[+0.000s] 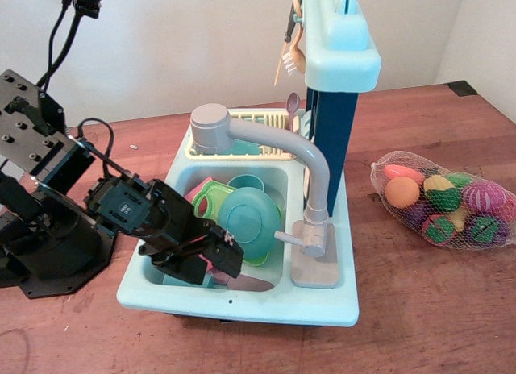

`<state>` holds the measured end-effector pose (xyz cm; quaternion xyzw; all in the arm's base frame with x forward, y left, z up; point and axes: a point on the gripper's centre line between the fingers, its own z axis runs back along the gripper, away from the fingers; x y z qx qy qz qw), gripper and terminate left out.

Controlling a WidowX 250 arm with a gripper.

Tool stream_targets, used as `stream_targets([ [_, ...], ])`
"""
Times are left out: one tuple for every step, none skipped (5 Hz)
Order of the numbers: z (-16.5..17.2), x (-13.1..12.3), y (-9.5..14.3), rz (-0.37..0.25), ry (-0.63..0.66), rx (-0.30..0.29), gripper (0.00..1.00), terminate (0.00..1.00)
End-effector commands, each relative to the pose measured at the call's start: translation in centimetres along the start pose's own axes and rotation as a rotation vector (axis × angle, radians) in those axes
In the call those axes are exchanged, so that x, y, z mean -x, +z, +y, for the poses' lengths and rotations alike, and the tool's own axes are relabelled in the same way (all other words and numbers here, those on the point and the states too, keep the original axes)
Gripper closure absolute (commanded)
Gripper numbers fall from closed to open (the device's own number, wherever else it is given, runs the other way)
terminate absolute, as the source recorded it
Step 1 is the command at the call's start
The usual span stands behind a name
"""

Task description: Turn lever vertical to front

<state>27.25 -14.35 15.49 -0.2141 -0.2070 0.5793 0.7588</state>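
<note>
Right of the gripper (216, 263) (jaw state unclear), well apart, lies the lever (289, 238).

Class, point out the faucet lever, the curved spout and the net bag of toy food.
lever (289, 239): main view, mid-stick.
spout (274, 139): main view, upper curve.
net bag of toy food (443, 200): main view, bag's middle.
</note>
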Motion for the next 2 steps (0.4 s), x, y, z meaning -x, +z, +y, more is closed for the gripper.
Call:
stream_targets([
  [-0.56, 0.11, 0.82, 0.010, 0.012, 0.030, 0.00, 0.00],
  [-0.56, 0.11, 0.82, 0.010, 0.012, 0.030, 0.00, 1.00],
])
